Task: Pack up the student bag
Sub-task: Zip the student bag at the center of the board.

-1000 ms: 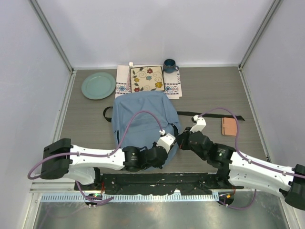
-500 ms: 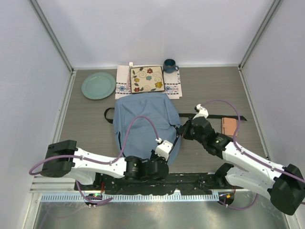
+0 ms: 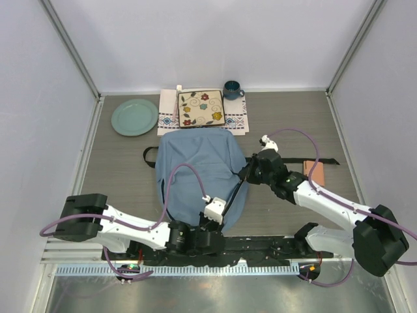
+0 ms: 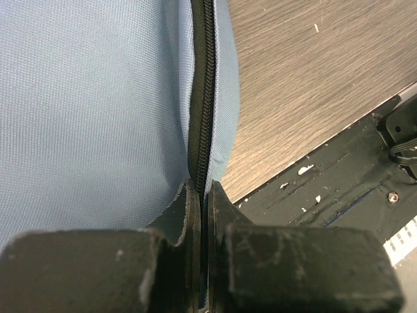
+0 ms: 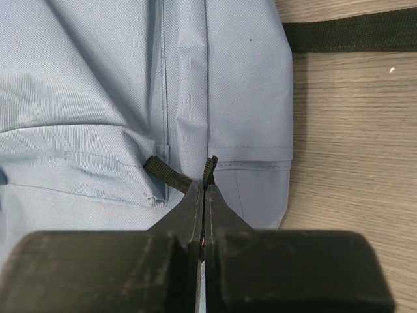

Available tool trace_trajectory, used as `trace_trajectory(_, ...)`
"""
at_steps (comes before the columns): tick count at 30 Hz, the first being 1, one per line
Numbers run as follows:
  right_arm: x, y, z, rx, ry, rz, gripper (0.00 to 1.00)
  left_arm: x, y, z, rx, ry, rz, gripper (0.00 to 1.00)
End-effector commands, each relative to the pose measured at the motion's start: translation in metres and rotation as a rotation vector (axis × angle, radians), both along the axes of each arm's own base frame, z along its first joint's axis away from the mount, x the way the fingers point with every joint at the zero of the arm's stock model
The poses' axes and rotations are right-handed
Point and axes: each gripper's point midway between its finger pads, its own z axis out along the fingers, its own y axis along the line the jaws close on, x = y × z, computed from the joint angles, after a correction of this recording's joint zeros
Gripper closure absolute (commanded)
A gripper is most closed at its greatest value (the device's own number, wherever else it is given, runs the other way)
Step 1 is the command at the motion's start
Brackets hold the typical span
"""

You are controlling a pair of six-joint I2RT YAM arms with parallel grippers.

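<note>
Farther out now, right gripper [image 5: 204, 186] clamps black tab [image 5: 210, 168] on right side of bag [image 3: 195, 163], mid-table. Left gripper [image 4: 201, 190] pinches zipper [image 4: 202, 78], near-right corner. I'd keep pulls opposed, steady.

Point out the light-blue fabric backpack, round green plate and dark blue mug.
light-blue fabric backpack [image 3: 195, 151], top view, upper panel.
round green plate [image 3: 134, 117], top view, centre.
dark blue mug [image 3: 231, 89], top view, body.

Free table [image 3: 124, 169] left of student bag [image 3: 195, 163]; right: strap [image 3: 329, 161], perhaps book [image 3: 315, 171].
</note>
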Motion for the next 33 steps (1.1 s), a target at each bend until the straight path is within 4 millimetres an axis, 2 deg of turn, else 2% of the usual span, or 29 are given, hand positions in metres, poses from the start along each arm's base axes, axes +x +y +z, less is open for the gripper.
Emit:
trace_trajectory(1,0.085,-0.029,0.087,0.056,-0.332,-0.236,0.99,-0.045,0.025,-0.038,0.118,0.135,-0.104,1.00)
trace_trajectory(5,0.093,-0.034,0.090,0.053,-0.343,-0.252,0.99,-0.051,0.024,-0.041,0.117,0.145,-0.108,1.00)
trace_trajectory(8,0.091,-0.035,0.092,0.063,-0.345,-0.239,0.99,-0.054,0.023,-0.040,0.109,0.143,-0.111,1.00)
trace_trajectory(11,0.084,-0.041,0.097,0.063,-0.358,-0.245,0.99,-0.051,0.019,-0.029,0.104,0.116,-0.111,1.00)
trace_trajectory(12,0.081,-0.042,0.097,0.062,-0.359,-0.243,0.99,-0.049,0.016,-0.021,0.084,0.111,-0.106,0.97)
trace_trajectory(14,0.069,-0.047,0.095,0.068,-0.350,-0.239,0.99,-0.044,0.016,-0.009,0.062,0.090,-0.085,0.74)
trace_trajectory(15,0.063,-0.048,0.093,0.072,-0.345,-0.231,0.99,-0.038,0.018,0.006,0.035,0.066,-0.062,0.50)
trace_trajectory(17,0.048,-0.052,0.083,0.065,-0.315,-0.218,0.99,-0.028,0.024,0.024,0.008,0.031,-0.027,0.29)
trace_trajectory(18,0.044,-0.056,0.078,0.068,-0.295,-0.235,0.98,-0.024,0.024,0.037,-0.021,0.020,-0.012,0.14)
trace_trajectory(19,0.037,-0.062,0.068,0.049,-0.264,-0.247,0.98,-0.016,0.028,0.060,-0.084,-0.003,0.015,0.10)
trace_trajectory(21,0.024,-0.067,0.068,0.069,-0.259,-0.253,0.95,-0.002,0.036,0.083,-0.137,-0.021,0.053,0.01)
trace_trajectory(22,0.018,-0.068,0.062,0.076,-0.250,-0.251,0.94,0.007,0.043,0.100,-0.187,-0.025,0.074,0.00)
trace_trajectory(25,0.007,-0.067,0.060,0.096,-0.236,-0.228,0.96,0.034,0.061,0.128,-0.237,-0.064,0.136,0.01)
trace_trajectory(26,0.005,-0.067,0.057,0.098,-0.227,-0.221,0.89,0.049,0.073,0.141,-0.272,-0.067,0.177,0.00)
trace_trajectory(28,-0.001,-0.061,0.050,0.115,-0.212,-0.188,0.71,0.062,0.082,0.155,-0.285,-0.082,0.198,0.00)
trace_trajectory(29,-0.001,-0.061,0.050,0.122,-0.210,-0.190,0.52,0.074,0.092,0.157,-0.257,-0.094,0.225,0.00)
trace_trajectory(31,0.000,-0.063,0.051,0.121,-0.210,-0.202,0.41,0.084,0.097,0.169,-0.247,-0.107,0.243,0.00)
trace_trajectory(32,0.000,-0.063,0.053,0.120,-0.213,-0.206,0.32,0.091,0.100,0.176,-0.229,-0.115,0.251,0.00)
trace_trajectory(33,0.001,-0.064,0.055,0.118,-0.217,-0.209,0.30,0.094,0.098,0.173,-0.201,-0.115,0.253,0.01)
